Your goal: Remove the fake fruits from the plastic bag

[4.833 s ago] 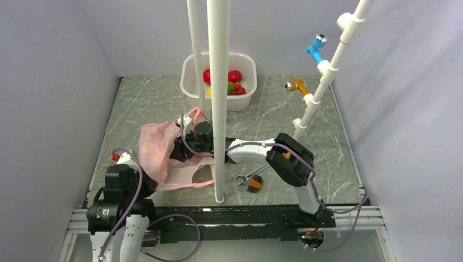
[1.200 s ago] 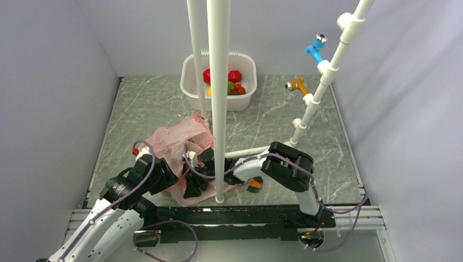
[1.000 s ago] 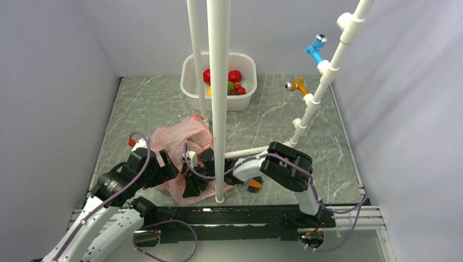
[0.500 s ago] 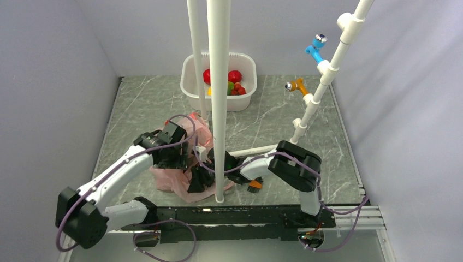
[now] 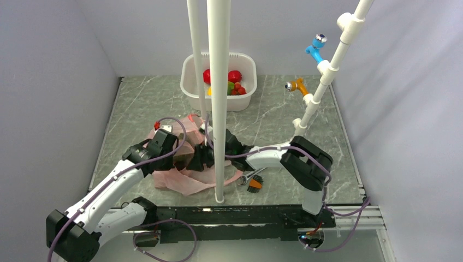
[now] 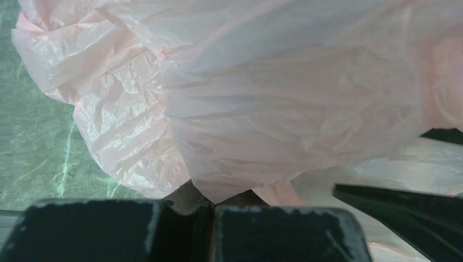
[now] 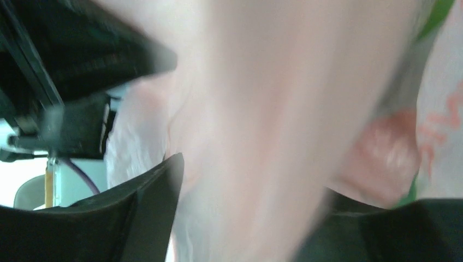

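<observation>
The grey-green marbled counter [image 5: 142,109] carries a crumpled translucent pink plastic bag [image 5: 188,183] by the middle of its near edge. A white rectangular plastic tub [image 5: 191,82] at the far edge holds glossy red and green fake fruits [image 5: 235,76]. The left gripper [image 6: 210,210] is pressed together, pinching a bag fold. The right gripper [image 5: 206,157], just beside it, is spread around film. A reddish round shape [image 7: 385,164] behind the film is likely a fruit. The film could tear or slip, or the right gripper could close on film alone.
</observation>
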`<state>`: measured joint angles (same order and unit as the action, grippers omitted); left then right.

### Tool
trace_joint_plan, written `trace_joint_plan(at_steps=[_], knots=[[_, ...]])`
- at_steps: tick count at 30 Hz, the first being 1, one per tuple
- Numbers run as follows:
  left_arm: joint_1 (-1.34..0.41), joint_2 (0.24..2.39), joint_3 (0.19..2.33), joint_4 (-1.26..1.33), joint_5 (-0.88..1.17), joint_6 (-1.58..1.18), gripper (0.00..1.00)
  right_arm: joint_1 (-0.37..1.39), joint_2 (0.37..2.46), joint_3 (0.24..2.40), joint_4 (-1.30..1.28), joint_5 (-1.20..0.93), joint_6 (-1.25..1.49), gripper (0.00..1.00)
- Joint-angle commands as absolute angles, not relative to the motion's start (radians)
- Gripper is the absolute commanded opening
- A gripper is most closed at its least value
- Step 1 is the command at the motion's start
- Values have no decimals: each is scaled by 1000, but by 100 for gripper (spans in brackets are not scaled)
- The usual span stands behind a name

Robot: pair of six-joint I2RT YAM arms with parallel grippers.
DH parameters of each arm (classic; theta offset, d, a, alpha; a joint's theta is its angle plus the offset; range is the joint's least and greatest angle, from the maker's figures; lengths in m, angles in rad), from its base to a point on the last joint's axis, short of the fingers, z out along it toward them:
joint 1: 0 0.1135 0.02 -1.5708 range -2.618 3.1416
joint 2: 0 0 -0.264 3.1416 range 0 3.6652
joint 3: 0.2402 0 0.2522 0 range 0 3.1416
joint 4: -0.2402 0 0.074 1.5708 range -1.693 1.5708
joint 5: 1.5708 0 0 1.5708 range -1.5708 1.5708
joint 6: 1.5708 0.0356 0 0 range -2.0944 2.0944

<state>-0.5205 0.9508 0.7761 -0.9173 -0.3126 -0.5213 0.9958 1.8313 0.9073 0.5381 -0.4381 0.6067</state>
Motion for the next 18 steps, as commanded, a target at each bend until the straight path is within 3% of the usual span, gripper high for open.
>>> trace_joint_plan(at_steps=[1, 9, 14, 18], knots=[[-533, 961, 760, -868, -335, -539, 1, 1002, 1944, 1072, 553, -465, 600, 57], [-625, 1124, 786, -912, -385, -564, 0, 1034, 2093, 1094, 571, -417, 591, 40], [-656, 1158, 772, -895, -405, -575, 0, 1040, 2084, 1029, 545, -296, 551, 38], [-661, 1155, 771, -900, -415, -581, 0, 1042, 1998, 991, 503, -239, 504, 47]])
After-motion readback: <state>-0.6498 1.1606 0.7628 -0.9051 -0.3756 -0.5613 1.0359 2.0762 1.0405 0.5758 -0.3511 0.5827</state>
